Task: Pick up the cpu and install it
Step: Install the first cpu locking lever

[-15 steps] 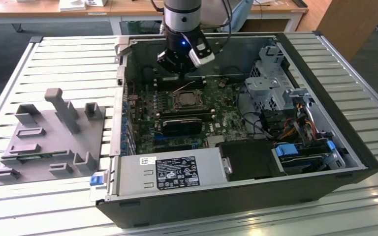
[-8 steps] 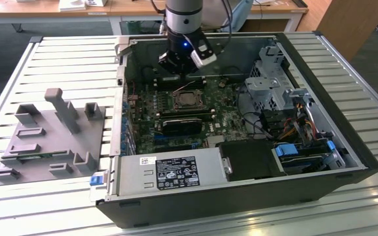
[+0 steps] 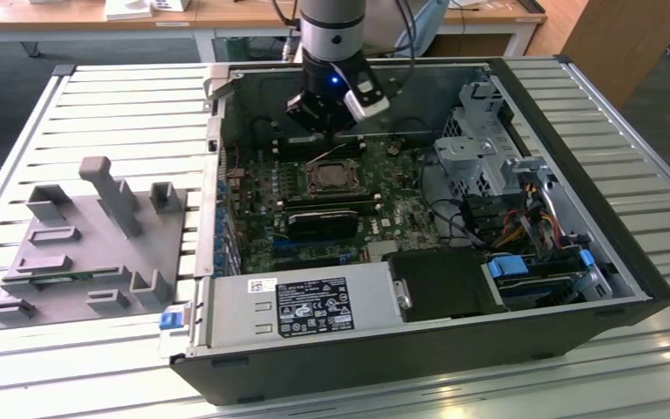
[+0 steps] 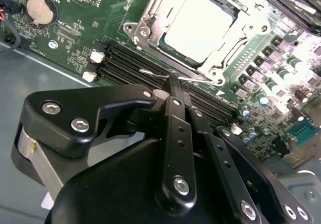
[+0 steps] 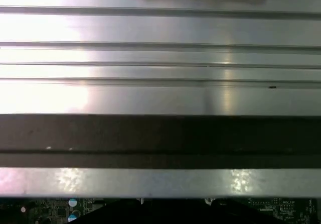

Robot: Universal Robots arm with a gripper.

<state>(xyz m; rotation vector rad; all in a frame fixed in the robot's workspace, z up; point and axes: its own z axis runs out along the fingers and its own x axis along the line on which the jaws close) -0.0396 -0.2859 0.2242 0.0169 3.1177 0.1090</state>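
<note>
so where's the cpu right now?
The cpu sits in the motherboard socket in the second wrist view, just beyond the gripper; in the exterior view it lies mid-case below the arm.

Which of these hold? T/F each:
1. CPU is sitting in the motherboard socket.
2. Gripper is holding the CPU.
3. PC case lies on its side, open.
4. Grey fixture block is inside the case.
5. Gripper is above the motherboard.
1. True. The cpu lies flat inside the socket frame in the second wrist view.
2. False. The gripper carries nothing; its fingers are closed together, beside the socket, apart from the chip.
3. True. The case lies open-side up on the slatted table.
4. False. The grey fixture block sits on the table outside the case, at the exterior view's left.
5. True. It hangs over the motherboard, near the socket.
</note>
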